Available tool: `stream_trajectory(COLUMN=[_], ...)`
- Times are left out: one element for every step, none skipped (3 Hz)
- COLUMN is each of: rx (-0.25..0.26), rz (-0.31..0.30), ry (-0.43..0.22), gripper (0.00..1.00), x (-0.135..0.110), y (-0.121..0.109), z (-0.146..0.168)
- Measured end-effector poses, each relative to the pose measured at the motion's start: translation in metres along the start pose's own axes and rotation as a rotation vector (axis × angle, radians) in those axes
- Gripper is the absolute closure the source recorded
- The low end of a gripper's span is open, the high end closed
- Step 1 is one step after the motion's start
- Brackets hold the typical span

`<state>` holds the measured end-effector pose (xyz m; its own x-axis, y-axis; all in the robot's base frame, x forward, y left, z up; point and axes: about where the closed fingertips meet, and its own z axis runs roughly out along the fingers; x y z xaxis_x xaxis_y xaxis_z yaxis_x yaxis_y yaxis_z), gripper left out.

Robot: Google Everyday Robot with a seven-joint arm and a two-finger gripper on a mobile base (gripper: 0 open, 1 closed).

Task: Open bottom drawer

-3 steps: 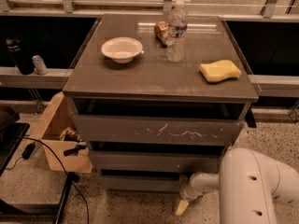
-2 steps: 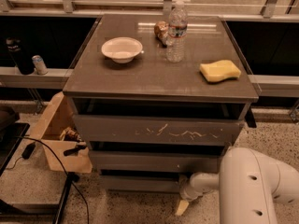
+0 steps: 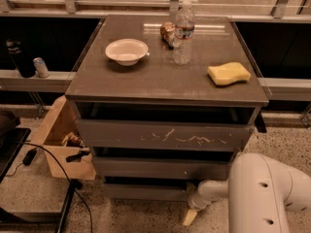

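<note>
The grey cabinet (image 3: 165,84) has three drawer fronts. The top front (image 3: 165,136) has white scratches and the middle front (image 3: 160,168) has a tiny white speck. The bottom drawer (image 3: 143,191) is the slim dark grey front just above the floor, and it looks pushed in. My gripper (image 3: 191,208) is on the white arm (image 3: 262,193) that comes in from the lower right. It is low at the right end of the bottom drawer's front, close to the floor.
On the cabinet top stand a white bowl (image 3: 127,51), a water bottle (image 3: 183,33), a small brown object (image 3: 167,32) and a yellow sponge (image 3: 228,73). An open cardboard box (image 3: 60,140) and a black cable (image 3: 53,164) lie on the floor to the left.
</note>
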<state>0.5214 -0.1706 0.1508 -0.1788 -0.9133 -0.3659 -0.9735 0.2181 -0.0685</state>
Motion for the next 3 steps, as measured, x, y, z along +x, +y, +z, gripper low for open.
stream_trajectory(rx=[-0.001,-0.018,-0.031], rz=[0.001,0.014,0.019], ry=[0.001,0.008,0.014], gripper=[0.0,0.0,0.0], x=[-0.001,0.004,0.007], y=[0.001,0.009,0.015], z=[-0.002,-0.004,-0.006])
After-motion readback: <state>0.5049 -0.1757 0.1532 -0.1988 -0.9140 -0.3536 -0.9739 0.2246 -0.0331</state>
